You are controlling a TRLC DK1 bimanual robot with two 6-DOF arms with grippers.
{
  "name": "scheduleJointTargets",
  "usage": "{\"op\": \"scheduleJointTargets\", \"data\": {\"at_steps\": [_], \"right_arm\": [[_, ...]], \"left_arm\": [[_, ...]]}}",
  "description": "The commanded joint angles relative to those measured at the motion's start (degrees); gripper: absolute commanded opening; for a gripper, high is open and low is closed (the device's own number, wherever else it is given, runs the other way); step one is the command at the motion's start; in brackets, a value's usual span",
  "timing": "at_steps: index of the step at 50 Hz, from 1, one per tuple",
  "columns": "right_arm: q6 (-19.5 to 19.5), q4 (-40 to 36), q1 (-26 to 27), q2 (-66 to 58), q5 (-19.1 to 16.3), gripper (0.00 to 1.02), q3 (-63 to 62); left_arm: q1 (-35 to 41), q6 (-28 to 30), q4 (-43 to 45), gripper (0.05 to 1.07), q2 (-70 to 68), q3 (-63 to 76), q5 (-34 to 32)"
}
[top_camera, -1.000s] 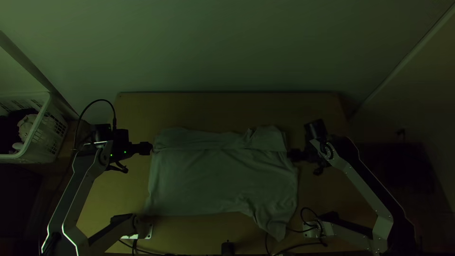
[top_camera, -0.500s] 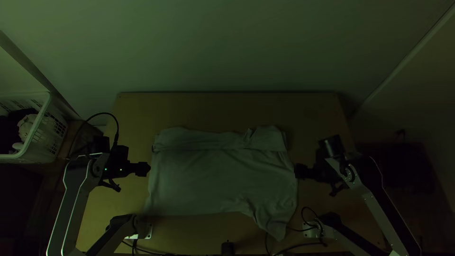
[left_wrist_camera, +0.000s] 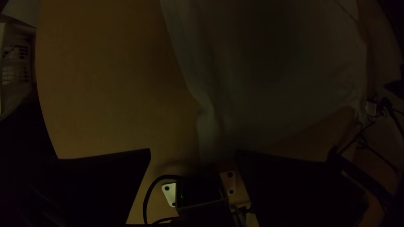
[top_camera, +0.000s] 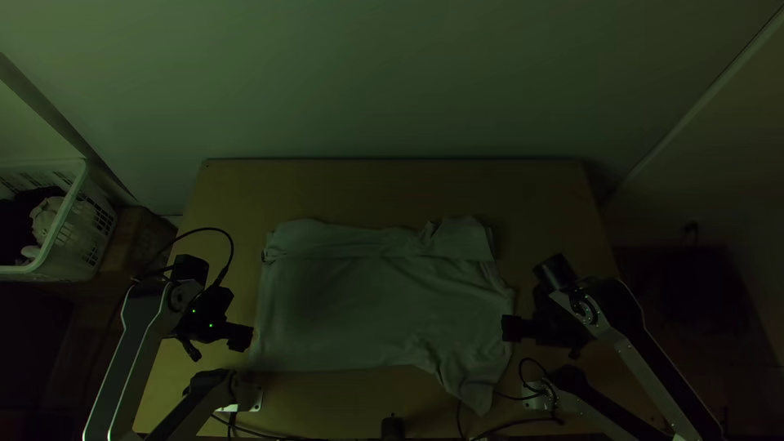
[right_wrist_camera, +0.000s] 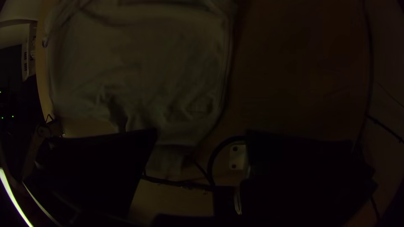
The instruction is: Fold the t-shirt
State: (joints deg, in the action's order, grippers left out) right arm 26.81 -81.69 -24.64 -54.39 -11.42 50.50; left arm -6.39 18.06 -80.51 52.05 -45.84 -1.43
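Note:
In the top view my left gripper (top_camera: 240,337) is at the t-shirt's left edge and my right gripper (top_camera: 512,328) is over its right edge. The pale t-shirt (top_camera: 351,310) lies broad on the table, its far part folded over in a strip, one sleeve pointing toward the near right. In the left wrist view the left gripper (left_wrist_camera: 192,156) stands open beside the cloth (left_wrist_camera: 273,84), nothing between its fingers. In the right wrist view the right gripper (right_wrist_camera: 201,136) is also open, with the sleeve end lying beyond and between its fingers.
A white basket (top_camera: 69,237) holding cloth items stands left of the table (top_camera: 392,188). Black cables (top_camera: 523,422) run along the near edge by the right arm's base. A small dark object (top_camera: 393,428) is at the near edge's middle.
Both grippers have moved toward the near side of the table, along the t-shirt's left and right sides, away from the folded strip. The t-shirt lies as before.

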Motion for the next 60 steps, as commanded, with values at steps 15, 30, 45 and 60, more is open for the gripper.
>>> {"op": "scheduleJointTargets", "data": {"at_steps": [15, 30, 45, 60], "right_arm": [[1.0, -0.8, -0.8, -2.1, -1.1, 0.92, -5.2], [0.9, -0.6, -0.6, -5.4, -1.4, 0.92, -5.8], [-0.9, 0.4, 1.0, -11.2, -2.6, 0.93, -7.5], [-5.9, 0.4, 4.3, -20.3, -5.6, 0.93, -7.6]], "left_arm": [[3.2, 1.0, -4.0, 1.02, 3.7, 4.3, 2.5], [6.9, -1.3, -4.5, 1.02, 12.9, 4.3, 2.4], [8.9, -2.1, -4.2, 1.02, 21.2, 4.0, 2.5], [10.5, -2.2, -1.9, 1.02, 29.5, 3.0, 3.3]]}}
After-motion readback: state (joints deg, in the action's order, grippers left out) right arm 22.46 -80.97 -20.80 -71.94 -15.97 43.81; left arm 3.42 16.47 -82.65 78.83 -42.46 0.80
